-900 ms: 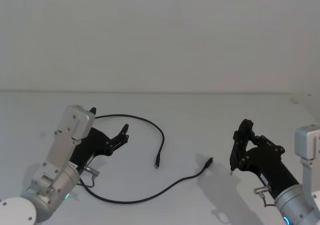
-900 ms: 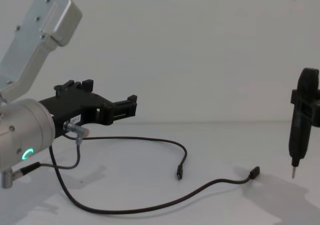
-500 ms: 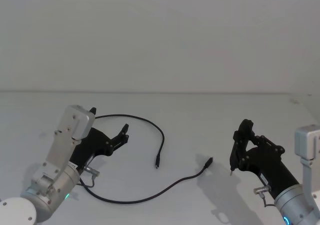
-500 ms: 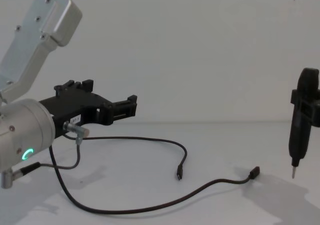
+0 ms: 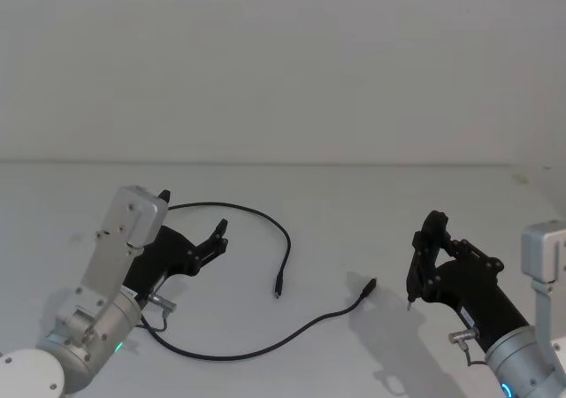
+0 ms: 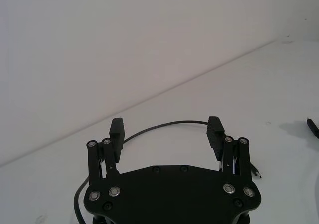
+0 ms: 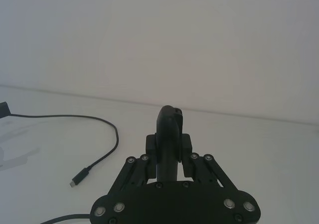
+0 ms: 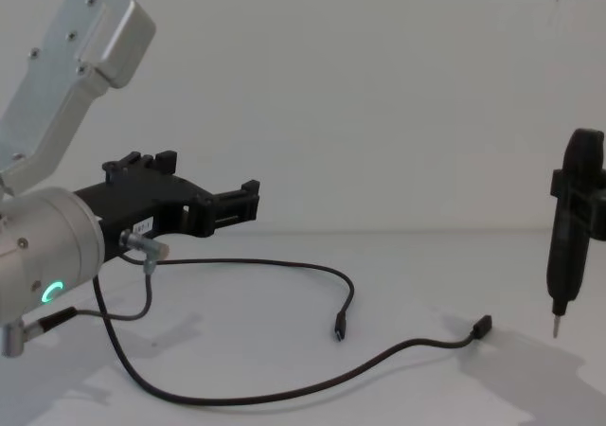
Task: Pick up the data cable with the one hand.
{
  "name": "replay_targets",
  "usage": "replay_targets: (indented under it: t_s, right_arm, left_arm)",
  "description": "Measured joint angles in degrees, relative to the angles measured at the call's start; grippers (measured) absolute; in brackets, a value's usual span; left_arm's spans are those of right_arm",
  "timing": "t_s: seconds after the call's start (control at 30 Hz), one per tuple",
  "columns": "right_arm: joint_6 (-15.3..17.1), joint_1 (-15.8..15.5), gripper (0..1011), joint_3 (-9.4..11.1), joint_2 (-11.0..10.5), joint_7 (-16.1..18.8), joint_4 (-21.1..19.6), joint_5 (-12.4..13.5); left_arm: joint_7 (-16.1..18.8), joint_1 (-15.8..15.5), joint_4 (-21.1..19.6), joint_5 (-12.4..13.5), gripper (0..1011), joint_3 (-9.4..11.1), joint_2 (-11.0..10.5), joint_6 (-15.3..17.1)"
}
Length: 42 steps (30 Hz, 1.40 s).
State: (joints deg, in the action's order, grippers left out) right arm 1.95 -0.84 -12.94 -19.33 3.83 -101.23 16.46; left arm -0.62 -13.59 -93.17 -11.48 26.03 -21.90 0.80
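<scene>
The data cable (image 5: 288,249) is seen from the head view lying loose on the white table (image 5: 371,195). One end curls round to a plug near the middle, and the other sweeps in a long low loop to a second plug well to the right of it. The left gripper (image 5: 192,210) is held over the cable's left part, jaws spread wide, nothing gripped. On the right, the right gripper (image 5: 424,261) is clamped on a slim black pen-like tool (image 5: 419,270), whose tip is pointed down, near the second plug but apart from it.

Over to the left wrist view. The two fingers (image 6: 215,128) of the left gripper (image 6: 166,128) are seen well apart, and the data cable (image 6: 144,131) is arched across the table beyond them. Contact cannot be made out.

In the right wrist view the right gripper (image 7: 169,147) is closed tight round the pen-like tool (image 7: 169,127). The data cable (image 7: 115,139) is laid out off to one side, one plug resting on the table.

In the chest view the left gripper (image 8: 208,175) is raised above the table with a gap between its jaws. The data cable (image 8: 352,298) is flat on the surface below and beyond it. The pen-like tool (image 8: 565,246) is hung upright at the right edge, its metal tip just clear of the table.
</scene>
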Motion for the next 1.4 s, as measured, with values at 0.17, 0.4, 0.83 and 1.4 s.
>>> replay_targets:
  t_s: [0.17,0.4,0.83,1.4]
  right_arm:
    - [0.0,0.0,279,0.0,0.0,0.0,0.0,0.0]
    - [0.0,0.0,279,0.0,0.0,0.0,0.0,0.0]
    - [0.0,0.0,279,0.0,0.0,0.0,0.0,0.0]
    - [0.0,0.0,279,0.0,0.0,0.0,0.0,0.0]
  left_arm:
    - [0.0,0.0,0.0,0.0,1001,0.0,0.01,0.0]
    - [0.0,0.0,0.0,0.0,1001,0.0,0.0,0.0]
    - [-1.64,0.27,-0.8,-0.81,1001,-0.06,-0.4,1.48]
    - [-11.84,3.53,-8.46,-7.14,1001,-0.62,-5.73,8.99]
